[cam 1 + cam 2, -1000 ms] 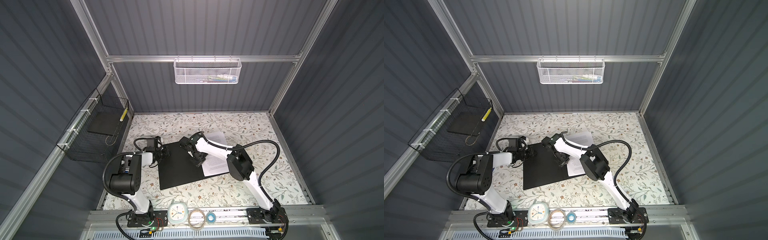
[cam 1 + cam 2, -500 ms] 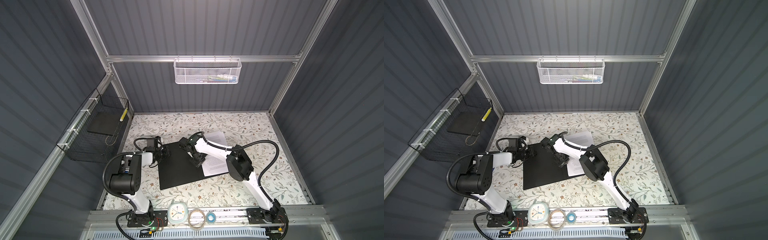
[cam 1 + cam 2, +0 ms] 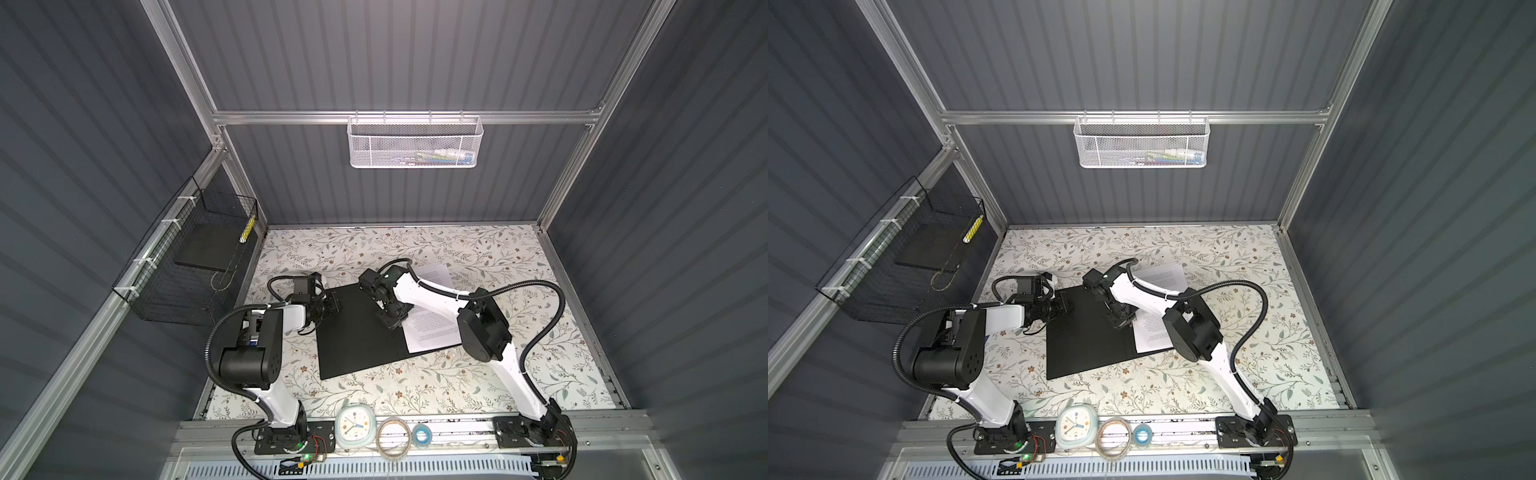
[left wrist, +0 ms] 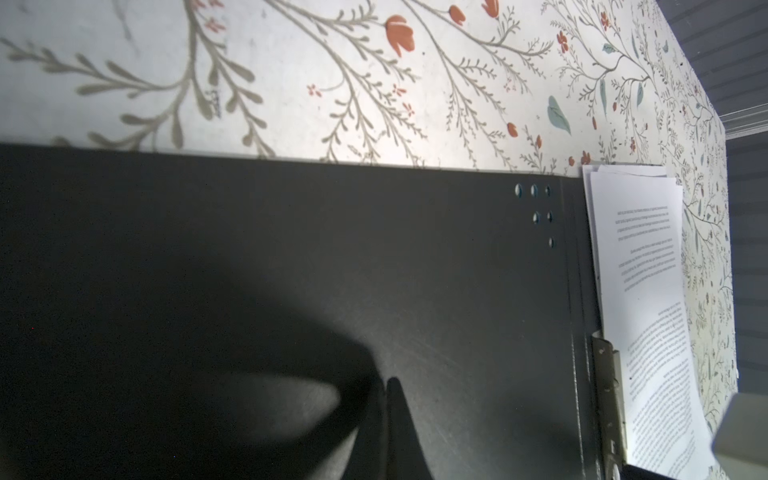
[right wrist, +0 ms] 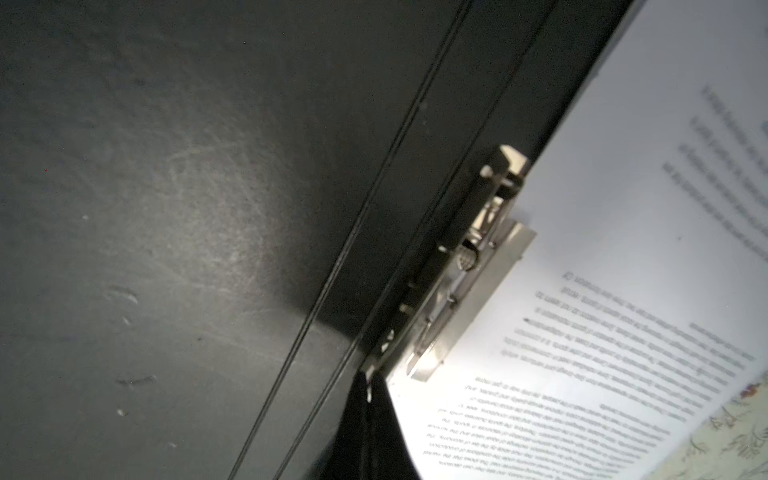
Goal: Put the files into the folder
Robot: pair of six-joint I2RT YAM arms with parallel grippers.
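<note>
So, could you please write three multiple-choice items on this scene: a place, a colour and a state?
1. Where on the folder do the files lie? A left half B right half C underneath
2. What colour is its open inside? A black B red C yellow
3. How does the right gripper stand? A wide open B out of view C shut
Answers: B, the metal clip on that half lies over them; A, both top views show black; C, its fingers meet in the right wrist view.

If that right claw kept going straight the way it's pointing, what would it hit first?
Probably the metal clip of the open folder, just ahead of the shut right gripper, beside the files; depth is unclear.
</note>
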